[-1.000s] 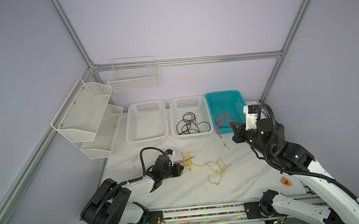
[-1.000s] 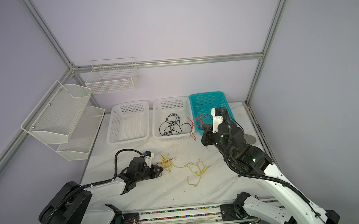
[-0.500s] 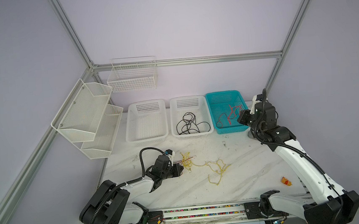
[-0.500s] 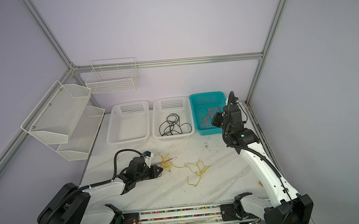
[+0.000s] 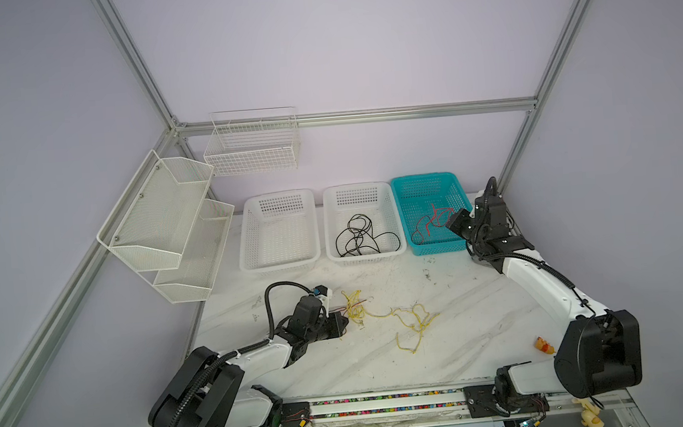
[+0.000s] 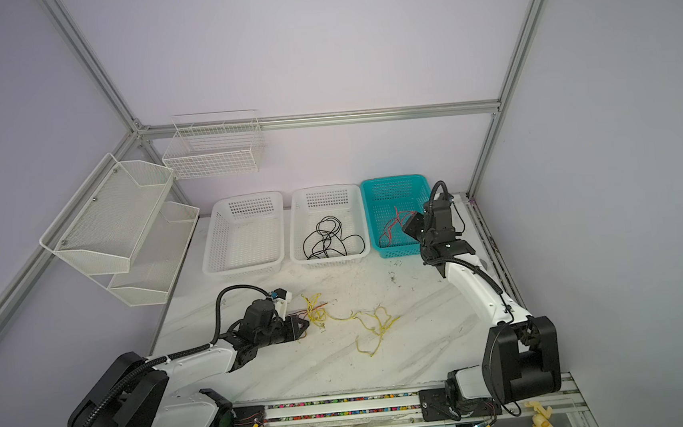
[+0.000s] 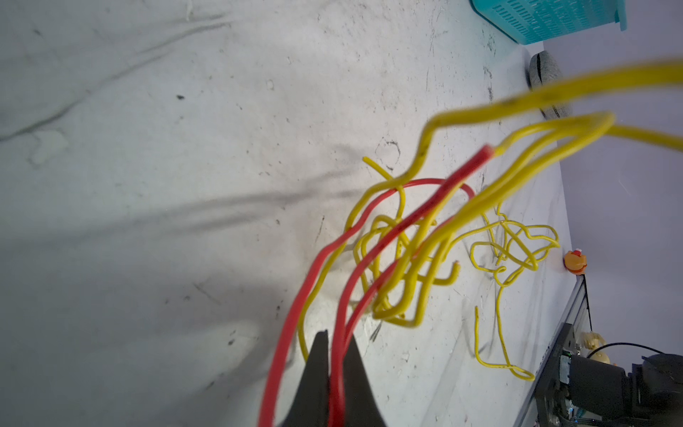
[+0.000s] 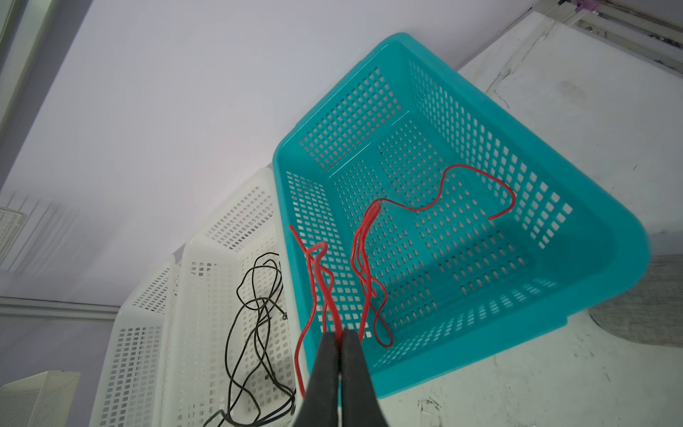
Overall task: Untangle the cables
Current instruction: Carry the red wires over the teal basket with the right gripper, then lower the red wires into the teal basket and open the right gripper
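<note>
Wires look springy, featherweight; best pulled by ends.
Left hand pinches red wire; right hand pinches red wires dangling into teal basket.

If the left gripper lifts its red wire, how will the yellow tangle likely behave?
Probably drags along: yellow wires tangle with the red wire by the left gripper. They hold kinks and raised arcs, so likely springy, not limp. Thin, so probably light and easily slid.

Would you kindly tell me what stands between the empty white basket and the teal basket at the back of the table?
In both top views, another white basket holding the black cable stands between them.
</note>
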